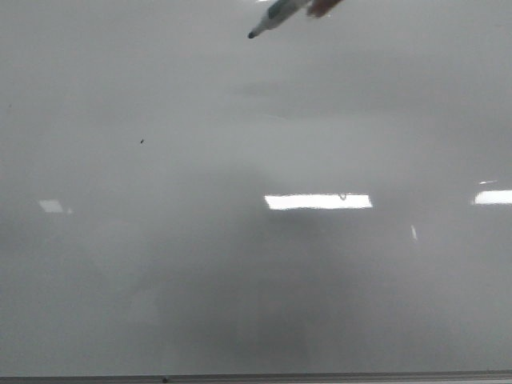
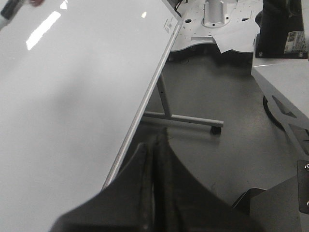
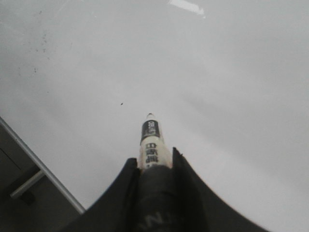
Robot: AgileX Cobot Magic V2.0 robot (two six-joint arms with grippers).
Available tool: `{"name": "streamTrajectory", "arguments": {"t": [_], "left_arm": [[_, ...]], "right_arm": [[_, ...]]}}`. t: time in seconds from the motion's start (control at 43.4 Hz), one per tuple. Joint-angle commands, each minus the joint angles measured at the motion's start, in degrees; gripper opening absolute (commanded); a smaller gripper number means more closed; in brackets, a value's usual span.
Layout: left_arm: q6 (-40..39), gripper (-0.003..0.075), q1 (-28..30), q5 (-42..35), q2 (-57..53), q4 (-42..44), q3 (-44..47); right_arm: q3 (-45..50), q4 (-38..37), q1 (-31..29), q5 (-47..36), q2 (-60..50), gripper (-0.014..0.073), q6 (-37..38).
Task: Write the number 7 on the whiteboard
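While the large glossy pale grey-white whiteboard (image 1: 240, 264) bears only a tiny dark speck (image 1: 142, 142), the right pincer (image 3: 150, 166) clamps a white dark-tipped marker (image 3: 150, 135) near the board's top edge; the left pincer (image 2: 153, 159), fingers together, sits beside its frame.

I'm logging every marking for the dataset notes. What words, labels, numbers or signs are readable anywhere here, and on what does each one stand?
Nothing reads clearly.
Marker in the right gripper: dark band label and characters below it, too blurred to read.
Whiteboard corner: small print near the frame, too small to read.
Grey box in the left wrist view: label too small to read.
No 7 is written on the whiteboard yet.
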Motion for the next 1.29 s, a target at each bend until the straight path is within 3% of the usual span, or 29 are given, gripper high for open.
{"name": "streamTrajectory", "arguments": {"t": [0.0, 0.415, 0.622, 1.06, 1.267], "left_arm": [[-0.5, -0.002, -0.4, -4.6, 0.3, -1.7, -1.6], [-0.5, -0.002, -0.4, -4.6, 0.3, -1.7, -1.6], [-0.5, -0.002, -0.4, -4.8, 0.3, -1.7, -1.6], [-0.5, -0.002, -0.4, -4.8, 0.3, -1.7, -1.6], [-0.5, -0.002, -0.4, -4.8, 0.3, -1.7, -1.6]], "right_arm": [[-6.1, 1.0, -0.3, -4.9, 4.5, -0.0057, 0.0], [-14.2, 1.0, -0.3, -6.7, 18.0, -0.0057, 0.0], [-14.2, 1.0, -1.4, -7.2, 18.2, -0.0057, 0.0], [-11.6, -0.6, -10.8, -2.1, 12.8, -0.0057, -0.3], [-9.7, -0.7, -12.3, 0.1, 12.1, -0.0057, -0.7]]}}
